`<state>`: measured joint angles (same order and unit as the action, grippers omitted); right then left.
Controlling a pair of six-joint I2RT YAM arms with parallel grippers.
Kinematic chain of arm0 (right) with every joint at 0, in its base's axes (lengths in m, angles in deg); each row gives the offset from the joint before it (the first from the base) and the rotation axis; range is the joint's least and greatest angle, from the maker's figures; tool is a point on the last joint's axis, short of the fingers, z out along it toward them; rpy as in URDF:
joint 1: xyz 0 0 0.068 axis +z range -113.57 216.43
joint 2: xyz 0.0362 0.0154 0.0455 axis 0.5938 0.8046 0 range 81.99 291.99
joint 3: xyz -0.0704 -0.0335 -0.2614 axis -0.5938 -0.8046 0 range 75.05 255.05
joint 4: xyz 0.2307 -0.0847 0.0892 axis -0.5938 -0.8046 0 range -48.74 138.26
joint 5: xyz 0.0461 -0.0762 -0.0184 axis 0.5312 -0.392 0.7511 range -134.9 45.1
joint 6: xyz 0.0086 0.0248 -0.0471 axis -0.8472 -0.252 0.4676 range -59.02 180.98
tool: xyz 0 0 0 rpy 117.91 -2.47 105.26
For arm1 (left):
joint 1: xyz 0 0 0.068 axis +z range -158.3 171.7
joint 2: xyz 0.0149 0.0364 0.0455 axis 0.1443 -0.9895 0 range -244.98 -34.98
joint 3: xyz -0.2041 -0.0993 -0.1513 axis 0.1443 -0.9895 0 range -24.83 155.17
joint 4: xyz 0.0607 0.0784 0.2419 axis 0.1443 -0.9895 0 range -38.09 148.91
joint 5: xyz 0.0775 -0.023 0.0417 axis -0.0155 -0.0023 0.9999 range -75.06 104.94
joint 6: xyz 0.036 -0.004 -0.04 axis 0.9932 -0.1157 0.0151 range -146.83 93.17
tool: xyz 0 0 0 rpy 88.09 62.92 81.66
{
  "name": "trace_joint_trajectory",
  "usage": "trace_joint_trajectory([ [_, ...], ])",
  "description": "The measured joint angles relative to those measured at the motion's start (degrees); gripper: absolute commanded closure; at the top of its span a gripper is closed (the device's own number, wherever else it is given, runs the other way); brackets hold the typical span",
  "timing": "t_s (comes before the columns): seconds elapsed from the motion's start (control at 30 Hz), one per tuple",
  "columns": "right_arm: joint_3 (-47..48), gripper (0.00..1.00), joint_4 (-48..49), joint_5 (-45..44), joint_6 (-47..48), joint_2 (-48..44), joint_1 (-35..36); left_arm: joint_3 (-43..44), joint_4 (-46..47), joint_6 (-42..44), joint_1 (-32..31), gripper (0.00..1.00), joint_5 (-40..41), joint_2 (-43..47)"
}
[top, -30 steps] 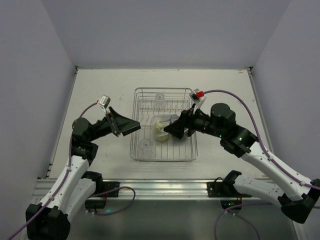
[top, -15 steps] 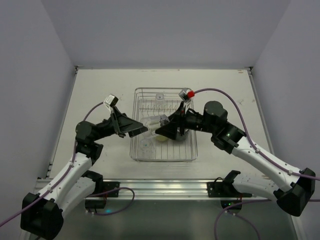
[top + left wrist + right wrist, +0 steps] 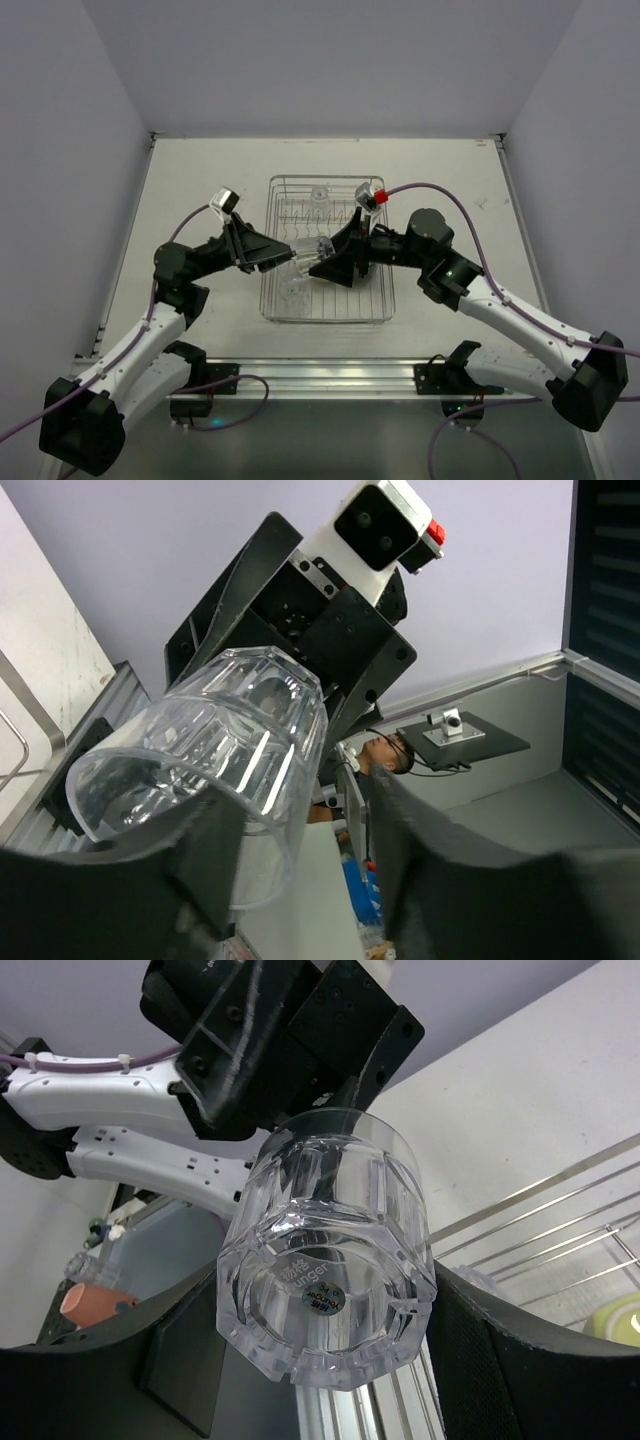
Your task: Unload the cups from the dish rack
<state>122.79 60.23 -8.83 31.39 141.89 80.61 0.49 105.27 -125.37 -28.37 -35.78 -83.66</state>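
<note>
Right gripper [image 3: 328, 1295] pinching the clear tumbler [image 3: 325, 1270] near its base, above the dish rack [image 3: 272, 300]. Left gripper [image 3: 295, 815] spread around its rim, contact unclear. Yellow cup [image 3: 622, 1320] cut off at the frame edge.

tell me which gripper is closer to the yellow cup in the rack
Right. The right gripper, holding a clear tumbler, hangs just above the yellow cup; the left gripper is further left, at the tumbler's mouth.
</note>
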Motion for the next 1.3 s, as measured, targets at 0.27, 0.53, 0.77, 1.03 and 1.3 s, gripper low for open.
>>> trace_joint_trajectory([
  [0.27, 0.0, 1.0, 2.4, 2.0, 0.0, 1.6, 0.0, 0.0, 0.1, -0.6, -0.3, 0.85, 0.2, -0.8],
  [0.53, 0.1, 0.58, 1.8, 2.6, 2.4, 2.7, -0.3, 0.1, -0.1, -3.0, -0.7, 1.0, 0.6, -0.9],
  [0.77, 0.8, 0.01, -1.0, 0.7, 2.2, 1.6, -0.2, 0.1, -0.7, -0.2, -0.7, 1.0, 0.4, -0.9],
  [1.03, 2.7, 0.01, -10.5, -10.7, 3.1, -5.2, -0.2, 5.6, -14.6, 11.7, 4.1, 1.0, -1.7, -1.0],
  [1.3, 4.0, 0.01, -19.8, -19.1, 3.5, -7.6, -0.2, 27.6, -47.6, 38.5, 18.5, 1.0, 3.5, -4.8],
])
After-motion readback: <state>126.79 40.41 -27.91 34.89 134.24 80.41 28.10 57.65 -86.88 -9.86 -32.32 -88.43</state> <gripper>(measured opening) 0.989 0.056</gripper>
